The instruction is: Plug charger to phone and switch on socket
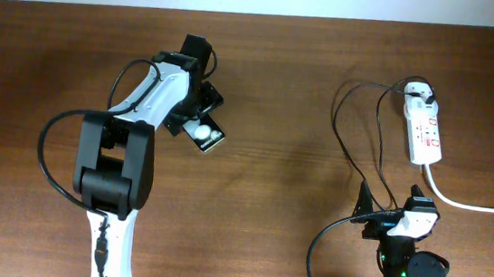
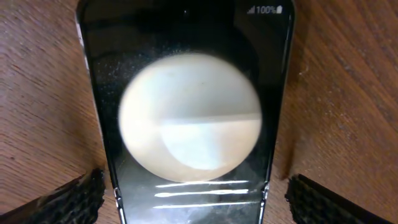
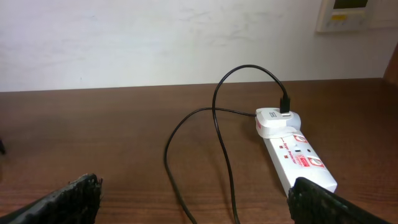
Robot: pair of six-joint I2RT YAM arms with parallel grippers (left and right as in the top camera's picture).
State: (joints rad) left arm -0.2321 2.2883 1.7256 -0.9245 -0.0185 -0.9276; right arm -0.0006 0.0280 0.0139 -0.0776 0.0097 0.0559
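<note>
The phone [image 1: 207, 135] lies on the table at the left, black with a large pale circle on its face; it fills the left wrist view [image 2: 186, 37]. My left gripper [image 1: 196, 120] is open, with a finger on each side of the phone and a small gap on both sides [image 2: 193, 202]. The socket [image 1: 426, 134] lies at the right with the charger's white adapter [image 1: 421, 99] plugged into its far end. The black charger cable [image 1: 353, 147] loops toward my right gripper [image 1: 393, 202], which is open with nothing between its fingers [image 3: 193, 202]. The plug tip is hidden.
The socket's thick white cord [image 1: 486, 209] runs off the right edge of the table. In the right wrist view the socket [image 3: 298, 163] sits just ahead of the right finger, and a pale wall stands behind the table.
</note>
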